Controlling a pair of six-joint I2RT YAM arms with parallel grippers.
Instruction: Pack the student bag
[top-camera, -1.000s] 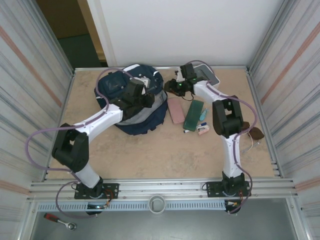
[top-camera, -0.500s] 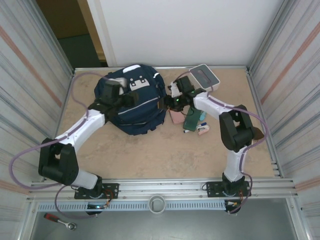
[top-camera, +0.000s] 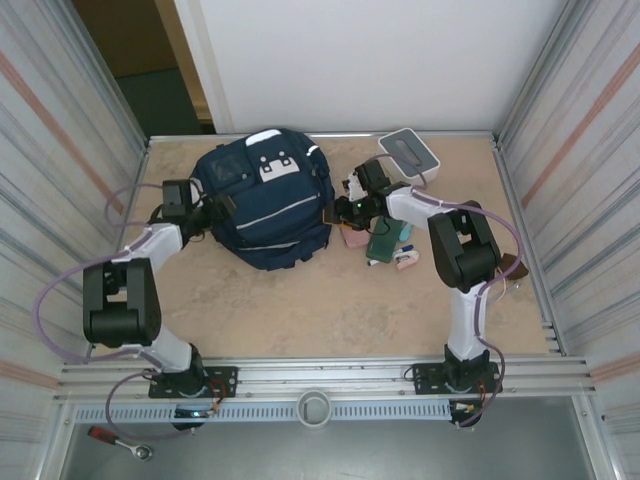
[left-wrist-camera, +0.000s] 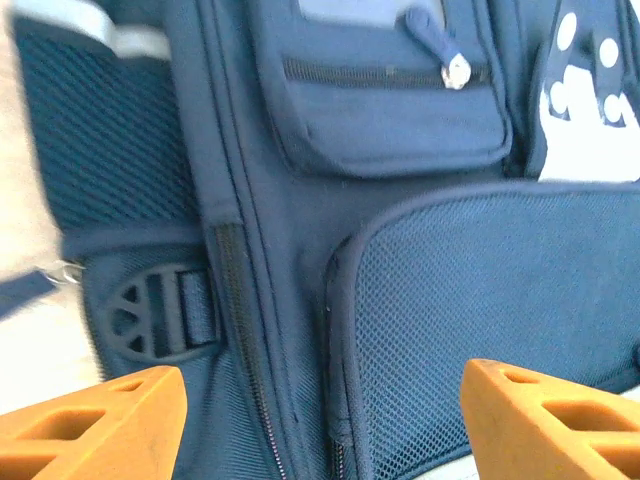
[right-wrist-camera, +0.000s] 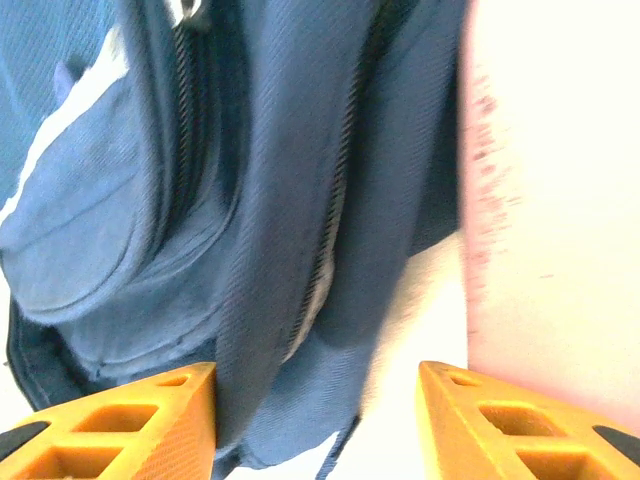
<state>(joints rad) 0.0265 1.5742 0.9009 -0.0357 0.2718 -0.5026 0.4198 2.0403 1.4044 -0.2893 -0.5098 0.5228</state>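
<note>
The student bag (top-camera: 270, 205) is a navy backpack lying front-up at the back middle of the table, with a white patch and thin stripes showing. My left gripper (top-camera: 220, 208) is at its left side, open. In the left wrist view its orange fingers (left-wrist-camera: 95, 420) stand wide apart before the bag's mesh pocket (left-wrist-camera: 480, 300) and a zip seam. My right gripper (top-camera: 333, 213) is at the bag's right edge, open. In the right wrist view the bag's navy fabric (right-wrist-camera: 250, 200) hangs by the left finger (right-wrist-camera: 120, 425), with bare table toward the other finger.
A pink case (top-camera: 352, 238) and a green flat item (top-camera: 384, 243) lie just right of the bag, with small items (top-camera: 405, 260) beside them. A white box (top-camera: 410, 150) stands at the back right. A brown object (top-camera: 510, 267) lies by the right wall.
My left gripper came off the top of the bag, drew back to its left side and opened. The bag now lies closed, front up. My right gripper swung from near the white box to the bag's right edge.
</note>
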